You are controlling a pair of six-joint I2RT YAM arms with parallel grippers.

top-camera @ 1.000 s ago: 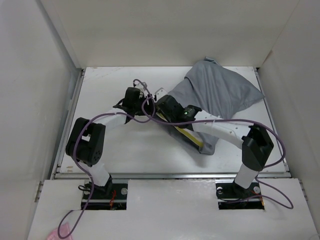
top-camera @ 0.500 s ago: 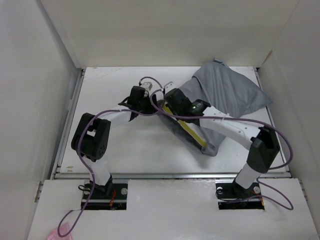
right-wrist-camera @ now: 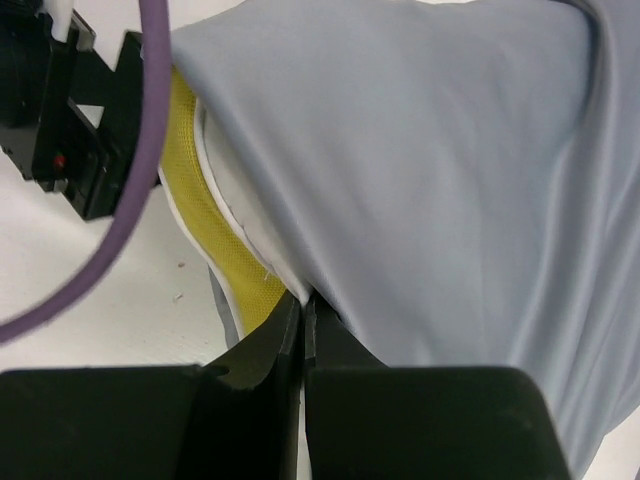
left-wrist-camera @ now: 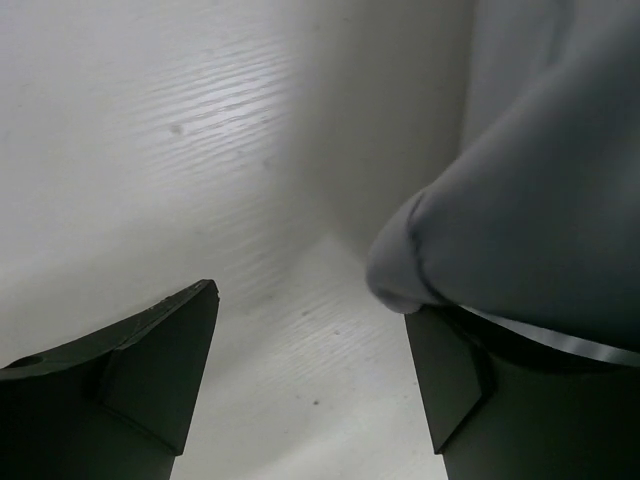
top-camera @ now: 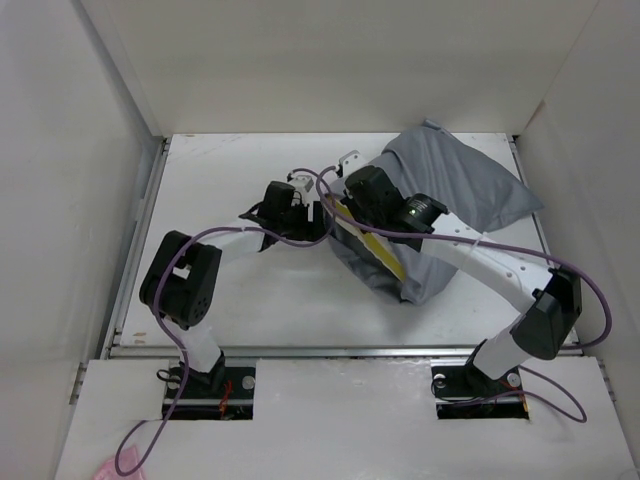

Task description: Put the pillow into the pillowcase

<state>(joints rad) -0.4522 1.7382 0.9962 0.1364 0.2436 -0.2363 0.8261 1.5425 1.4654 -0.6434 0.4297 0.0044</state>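
We see the pillowcase as the biggest loose thing here, a wrinkled grey sack lying plump and slanted. The pillow sits almost wholly inside it. Only the pillow's white edge and yellow band poke out of the pillowcase's mouth, which faces left and toward the arms.

The right gripper is at that mouth. Its jaws are pressed together on the grey hem just beside the yellow band, and creases in the cloth run up from the pinch.

The left gripper is just left of the mouth with its jaws standing apart. Only bare tabletop shows between them. A fold of the pillowcase bulges over the fingers on that side (we cannot tell whether it presses on the finger or merely overhangs it).

A purple cable loops across the right wrist view, left of the pillowcase.

Under the pillowcase lies a white table with a faint wood grain. The cloth takes up its far right part. Plain white walls rise behind the pillowcase and on both sides.
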